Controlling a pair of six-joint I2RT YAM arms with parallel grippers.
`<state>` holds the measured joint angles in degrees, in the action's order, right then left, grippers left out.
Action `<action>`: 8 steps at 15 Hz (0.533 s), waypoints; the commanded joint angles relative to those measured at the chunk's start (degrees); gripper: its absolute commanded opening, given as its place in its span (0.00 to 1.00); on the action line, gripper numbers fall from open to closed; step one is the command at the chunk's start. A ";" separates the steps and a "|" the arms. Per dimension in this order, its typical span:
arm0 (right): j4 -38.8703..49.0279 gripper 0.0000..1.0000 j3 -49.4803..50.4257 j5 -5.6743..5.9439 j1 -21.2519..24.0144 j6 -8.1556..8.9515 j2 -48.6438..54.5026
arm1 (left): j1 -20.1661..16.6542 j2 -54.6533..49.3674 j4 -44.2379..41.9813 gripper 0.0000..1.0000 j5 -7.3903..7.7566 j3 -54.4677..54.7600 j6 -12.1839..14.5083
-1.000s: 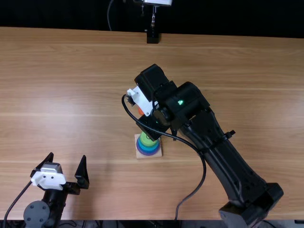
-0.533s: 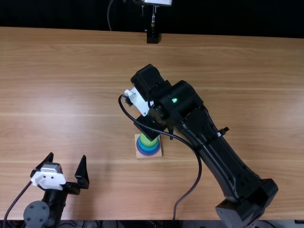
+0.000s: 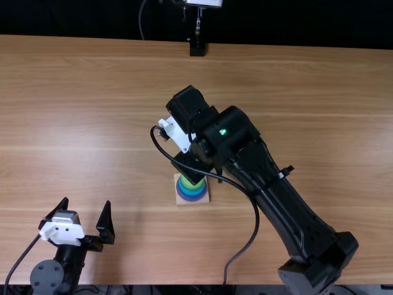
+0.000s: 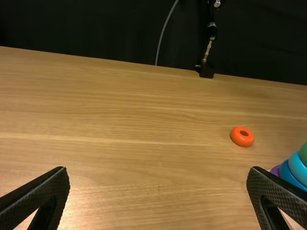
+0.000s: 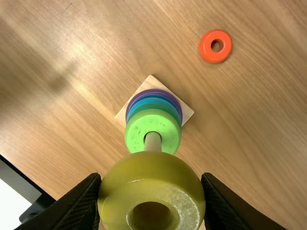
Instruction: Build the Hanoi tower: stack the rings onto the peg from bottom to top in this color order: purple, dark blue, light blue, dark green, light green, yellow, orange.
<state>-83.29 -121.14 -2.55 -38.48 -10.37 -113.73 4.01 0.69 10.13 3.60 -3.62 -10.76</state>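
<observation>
In the top view, my right gripper (image 3: 178, 134) is just beyond the ring stack, its fingertips hidden. The right wrist view has my right gripper (image 5: 151, 179) shut on the yellow ring (image 5: 152, 173), tilted, near the tip of the peg (image 5: 153, 142). Light green (image 5: 163, 125) tops the stack, above dark green, light blue (image 5: 156, 101), dark blue and purple (image 5: 178, 108). The orange ring (image 5: 206, 46) lies flat on the table. My left gripper (image 3: 86, 206) stands open at the near left; in the left wrist view that gripper (image 4: 158, 171) has nothing between its fingers.
The stack's square wooden base (image 3: 204, 200) rests on the table (image 3: 92, 123), near its middle. A dark stand (image 3: 197, 47) is at the far edge. The right arm's cable loops beside the stack.
My right arm has shifted slightly to the left in the top view, its cable moving along. The left arm and the stack's base have stayed put.
</observation>
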 commanded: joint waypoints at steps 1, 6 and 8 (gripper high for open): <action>-0.10 0.00 0.56 -0.41 -0.81 0.14 -0.35 | -0.58 -0.69 0.73 1.00 0.31 3.09 0.22; -0.10 0.00 1.17 -0.30 -1.07 0.04 -0.35 | -0.58 -0.69 0.73 1.00 0.31 3.09 0.22; -0.10 0.09 1.44 -0.20 -0.98 0.14 -0.44 | -0.58 -0.69 0.73 1.00 0.31 3.09 0.22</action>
<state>-83.29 -120.22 -2.55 -38.63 -10.35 -113.73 4.01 0.67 10.13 3.62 -3.62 -10.74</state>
